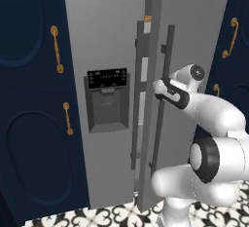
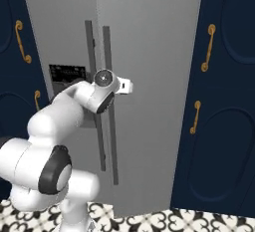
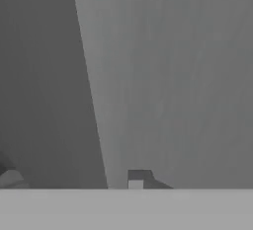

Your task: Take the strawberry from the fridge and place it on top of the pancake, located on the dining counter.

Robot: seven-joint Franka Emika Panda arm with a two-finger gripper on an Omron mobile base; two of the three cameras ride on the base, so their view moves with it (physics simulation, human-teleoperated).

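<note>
Navy cabinets (image 1: 34, 123) with brass handles (image 1: 57, 49) flank both sides of what you are facing, and a black-and-white patterned floor (image 1: 97, 217) runs along the bottom of both base views. Between the cabinets stands the grey side-by-side fridge (image 1: 107, 36), with its black dispenser panel (image 1: 107, 99) on the left door. In your left base view the right door (image 1: 194, 21) stands slightly ajar: its inner edge juts forward of the left door, and a narrow gap shows beside the two long dark vertical handles (image 1: 168, 75). You can see only a sliver of the fridge's inside through that gap, and the strawberry cannot be made out.

Your white arm reaches forward from the base to the handles at about the height of the dispenser. The gripper (image 2: 127, 85) sits right at the right door's handle in the right base view; in the left base view the wrist covers the contact point. From your hand view you get a pale grey door face (image 3: 173, 76) beside a darker grey band, with one dark finger tip (image 3: 138, 177) at the bottom. You cannot tell from these pictures whether the jaws are clenched on the handle or merely beside it
</note>
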